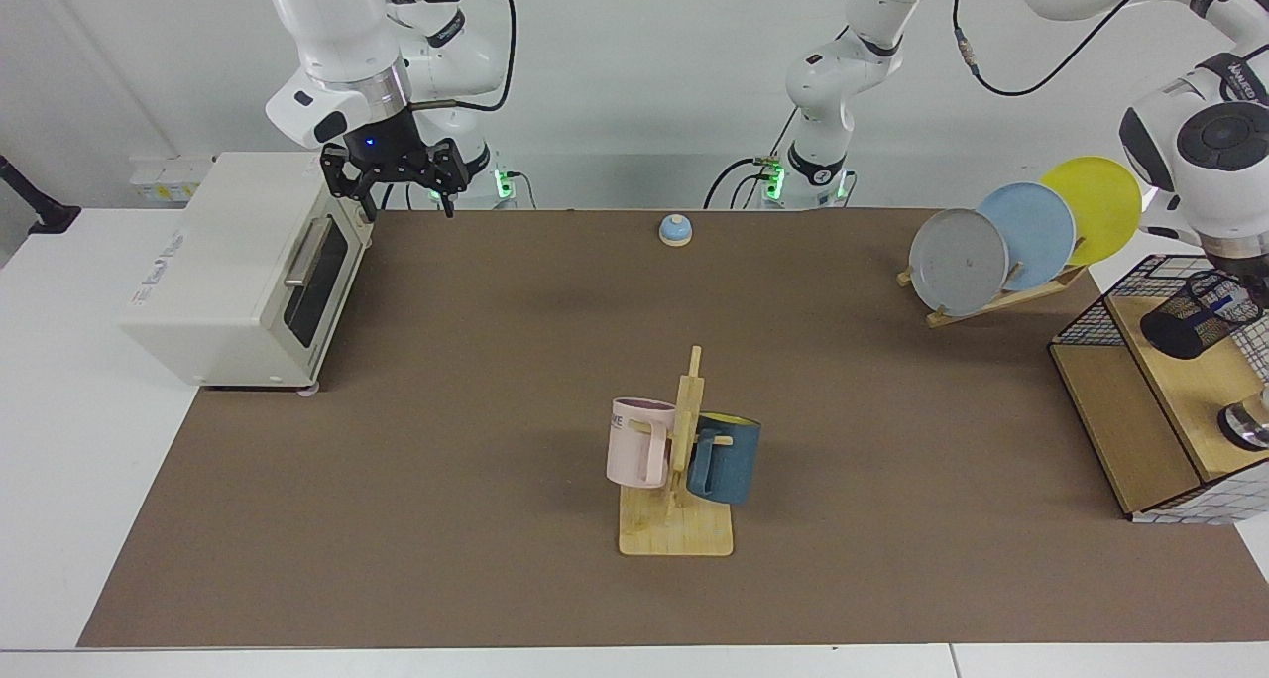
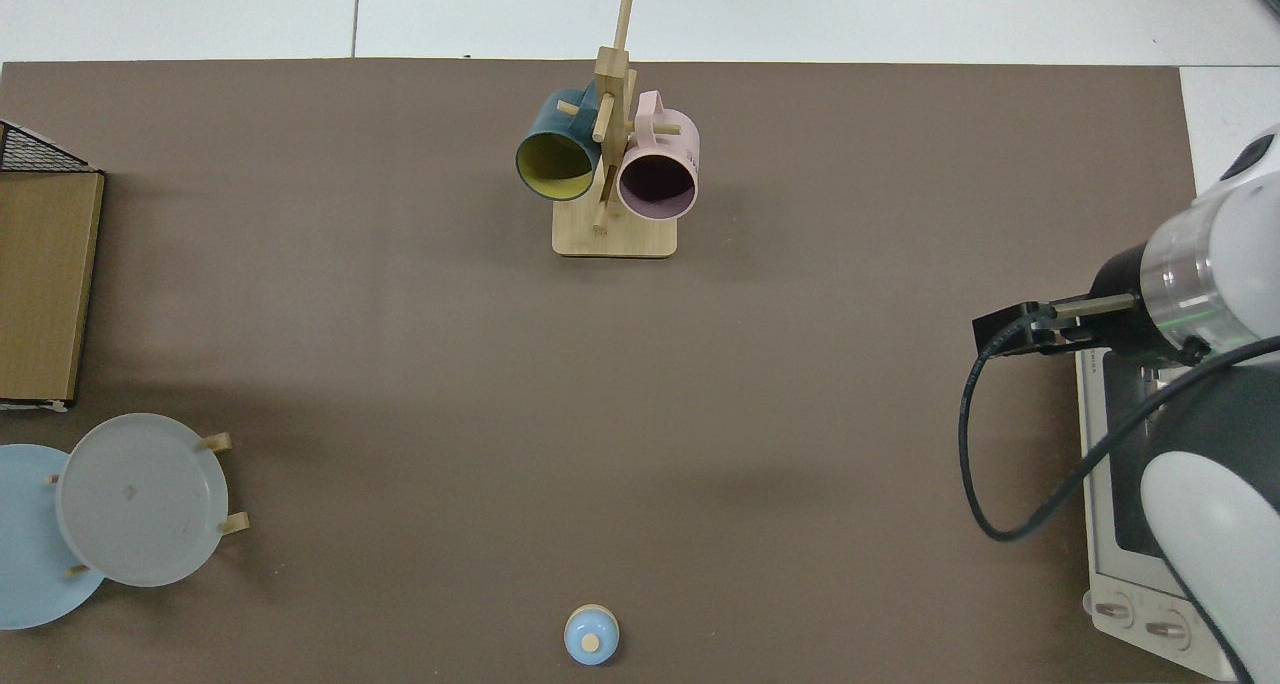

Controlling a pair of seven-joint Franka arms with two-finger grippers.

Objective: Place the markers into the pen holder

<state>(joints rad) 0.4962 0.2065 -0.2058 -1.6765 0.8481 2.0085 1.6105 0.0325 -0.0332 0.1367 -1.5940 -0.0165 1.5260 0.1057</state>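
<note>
Over at the facing view's right edge, the left arm reaches down to the pen holder [image 1: 1193,313], a black mesh cup standing on the wooden shelf [image 1: 1185,381] inside a wire-grid basket frame [image 1: 1091,313]. The left gripper [image 1: 1251,286] sits right at the cup's rim, mostly cut off by the picture's edge, so whether its claw is spread or pinching cannot be told. A bit of blue, the marker [image 1: 1229,304], shows at the cup's mouth, inside the mesh.

Across the table, the right arm waits: the right gripper [image 1: 404,202] hangs above the mat's far corner, just beside the toaster oven [image 1: 248,272], its 2 fingers spread with nothing between them.

Mid-table, a wooden mug tree [image 1: 684,460] carries 2 mugs, a pink mug [image 1: 636,442] and a dark blue mug [image 1: 726,458]. Near the far edge sits a small blue bell [image 1: 675,229]. A rack [image 1: 1001,296] holds 3 plates upright: grey, light blue, yellow.
</note>
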